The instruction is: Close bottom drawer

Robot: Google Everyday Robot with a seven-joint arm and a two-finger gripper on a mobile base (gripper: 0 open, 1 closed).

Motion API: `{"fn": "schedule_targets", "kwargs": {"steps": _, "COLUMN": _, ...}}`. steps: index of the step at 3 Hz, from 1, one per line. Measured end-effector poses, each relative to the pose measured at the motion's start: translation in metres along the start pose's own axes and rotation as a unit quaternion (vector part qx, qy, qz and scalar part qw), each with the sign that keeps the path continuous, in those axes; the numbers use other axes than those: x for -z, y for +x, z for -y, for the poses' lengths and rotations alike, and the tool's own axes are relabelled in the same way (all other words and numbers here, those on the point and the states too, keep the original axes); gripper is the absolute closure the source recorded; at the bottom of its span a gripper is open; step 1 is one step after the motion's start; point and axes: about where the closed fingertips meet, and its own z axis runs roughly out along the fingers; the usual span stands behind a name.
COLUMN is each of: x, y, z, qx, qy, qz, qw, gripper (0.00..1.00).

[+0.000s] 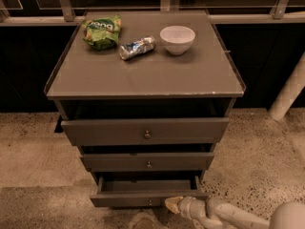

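One camera view, looking down on the cabinet from the front, and there was your pincer (173,204), low at the bottom edge of the shot and right of centre. Its tan tip was up against the right part of the bottom drawer (128,200) front. Touching or just short of it, I could not tell, nor whether the pincer was open or closed. Your pale arm (228,214) stretched back from it to the lower right corner, lying low over the speckled floor (33,142). The bottom drawer sat pulled out, the lowest of the three, its front forward of the two above and its dark inside showing from above. Its small knob (149,202) was just left of the pincer. Over it you had the middle drawer (119,162) with its knob at centre. Over that was the top drawer (105,130), the widest front, with a dark gap between it and the desk (143,78). Up on the desk, three things sat along the back: a green snack bag (102,31) at the left, a crushed silvery can (137,47) lying on its side just beside it, and a white bowl (177,39) upright to the right of the can. A pale post (288,92) leaned at the far right, apart from the cabinet.
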Motion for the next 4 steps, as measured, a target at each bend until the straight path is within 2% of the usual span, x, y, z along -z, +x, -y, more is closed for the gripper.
{"fn": "schedule_targets", "kwargs": {"steps": 1, "x": -0.020, "y": -0.002, "z": 0.015, "qx": 0.005, "qy": 0.009, "qz": -0.006, "qw": 0.9999, "gripper": 1.00}}
{"fn": "schedule_targets", "kwargs": {"steps": 2, "x": -0.030, "y": -0.018, "z": 0.038, "qx": 0.015, "qy": 0.034, "qz": 0.004, "qw": 0.9993, "gripper": 1.00}}
{"fn": "schedule_targets", "kwargs": {"steps": 3, "x": -0.030, "y": -0.017, "z": 0.038, "qx": 0.015, "qy": 0.034, "qz": 0.004, "qw": 0.9993, "gripper": 1.00}}
{"fn": "schedule_targets", "kwargs": {"steps": 4, "x": -0.030, "y": -0.035, "z": 0.061, "qx": 0.025, "qy": 0.068, "qz": 0.019, "qw": 0.9972, "gripper": 1.00}}
